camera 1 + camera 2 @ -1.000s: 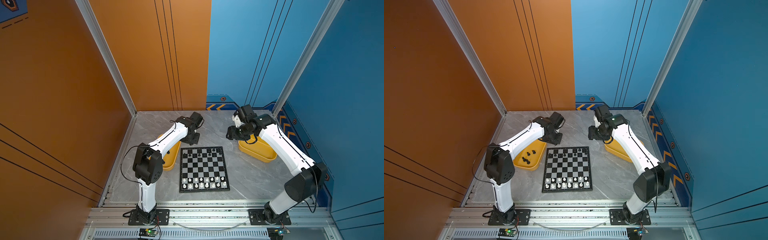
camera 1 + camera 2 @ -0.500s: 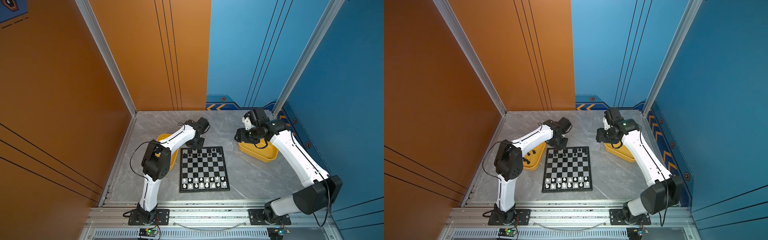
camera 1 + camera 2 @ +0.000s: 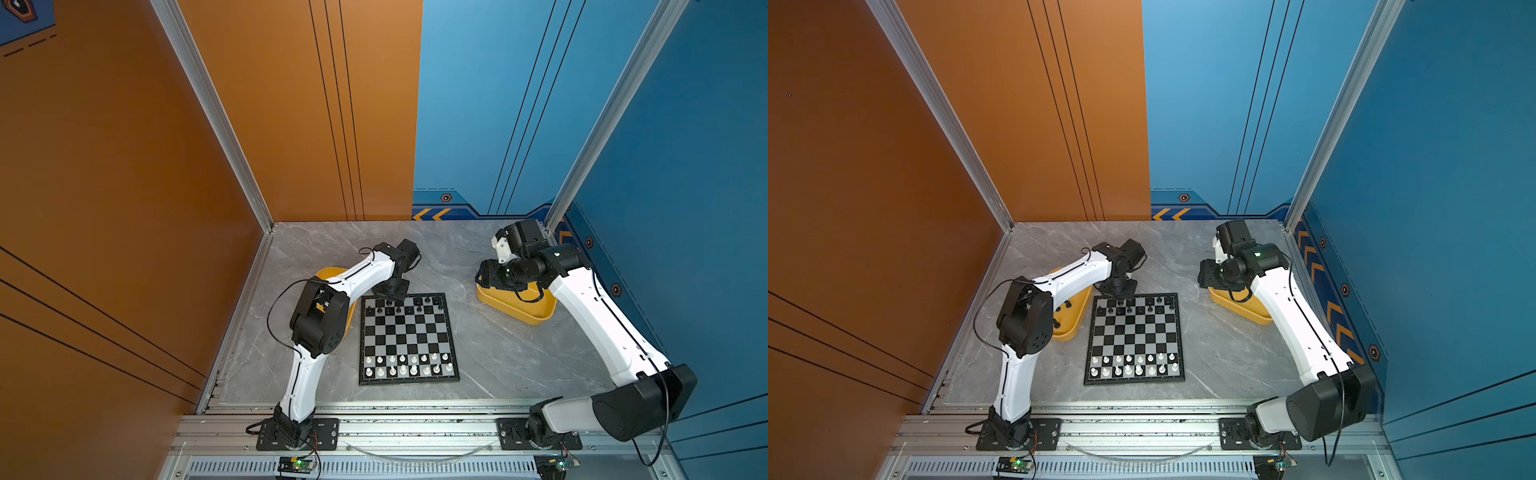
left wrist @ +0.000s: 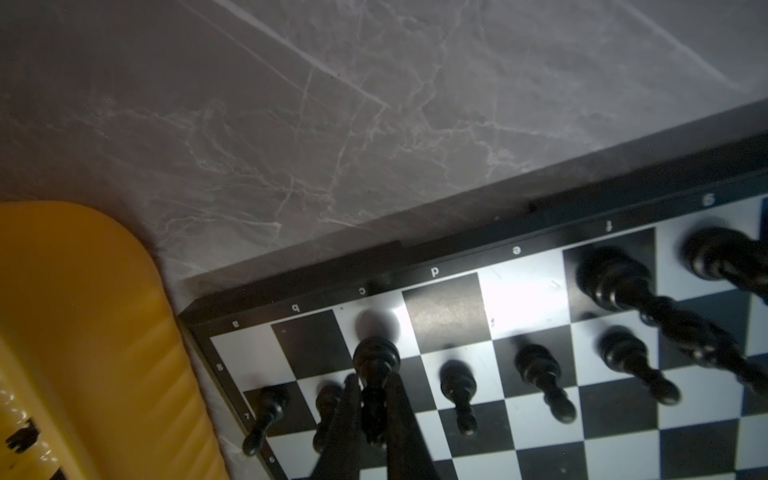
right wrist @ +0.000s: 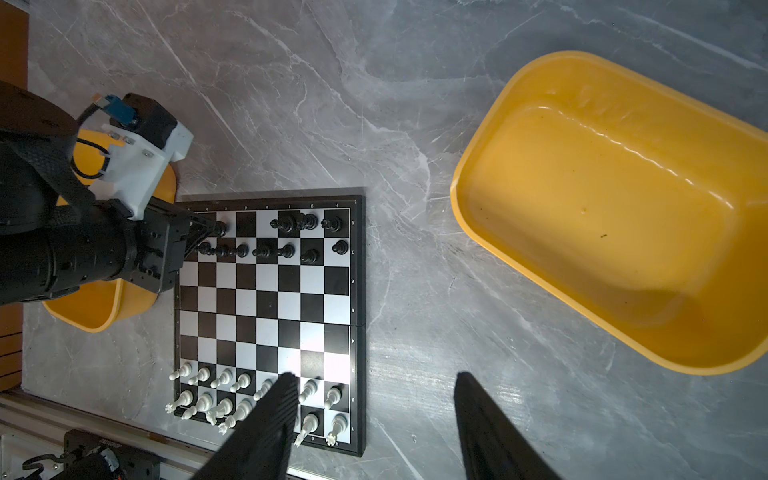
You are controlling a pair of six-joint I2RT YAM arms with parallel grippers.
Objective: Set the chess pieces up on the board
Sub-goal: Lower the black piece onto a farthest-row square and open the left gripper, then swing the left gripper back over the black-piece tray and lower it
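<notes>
**Inspector:** Top views. Status?

**Arm:** In both top views the board (image 3: 405,332) carries two white rows (image 3: 407,365) at the edge far from my left claw (image 3: 389,297). They look complete. The black pieces (image 3: 409,305) under that claw show back-row gaps.

**Inspector:** Left wrist?

**Arm:** My left claw is clenched on a black piece (image 4: 376,353) just above the c square and apparently not seated. Squares a, b, d and e beside it are bare. The left tray (image 4: 83,311) alongside holds at least one black chessman (image 4: 23,436).

**Inspector:** Right wrist?

**Arm:** My right claw (image 5: 374,376) is spread and grasps nothing. The right tray (image 5: 582,199) ahead of it shows no pieces. I judge a few black back-row placements are left.
</notes>
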